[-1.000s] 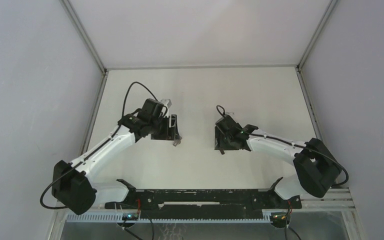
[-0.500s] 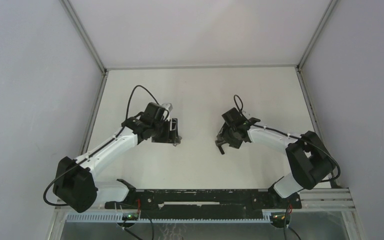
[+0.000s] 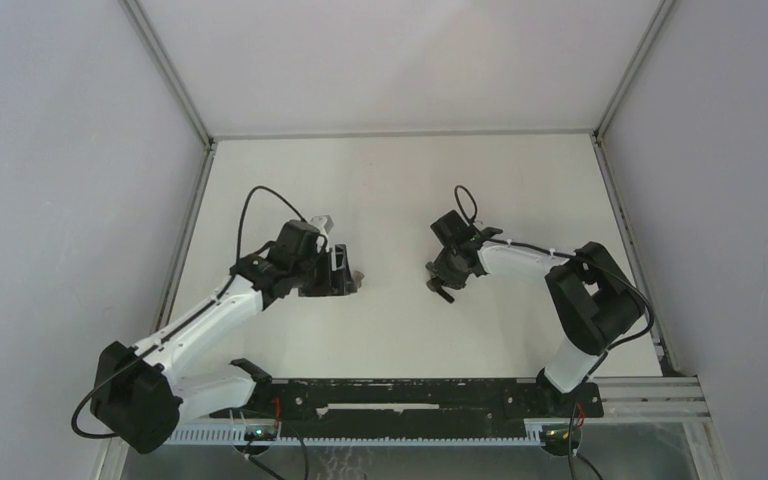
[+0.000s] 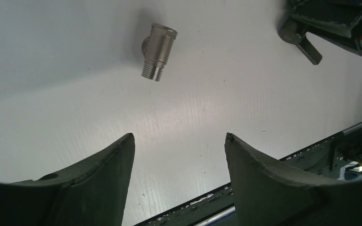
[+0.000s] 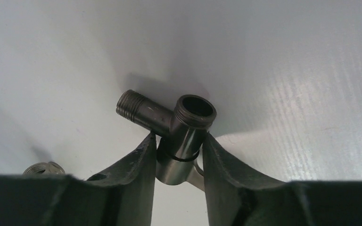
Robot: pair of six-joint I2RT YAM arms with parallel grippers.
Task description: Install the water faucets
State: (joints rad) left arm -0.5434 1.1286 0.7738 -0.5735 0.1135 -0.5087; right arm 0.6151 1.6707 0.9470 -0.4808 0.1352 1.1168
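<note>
The right claw (image 5: pixel 178 137) clamps the tap (image 5: pixel 181 129); the left claw (image 4: pixel 179 139) gapes wide, with the fitting (image 4: pixel 159 44) lying upper-centre on the desk (image 4: pixel 52 94).

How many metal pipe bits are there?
2. Dark T-shaped metal tap piece: held in the right pincer. Silvery threaded metal fitting: lying ahead of the left pincer.
</note>
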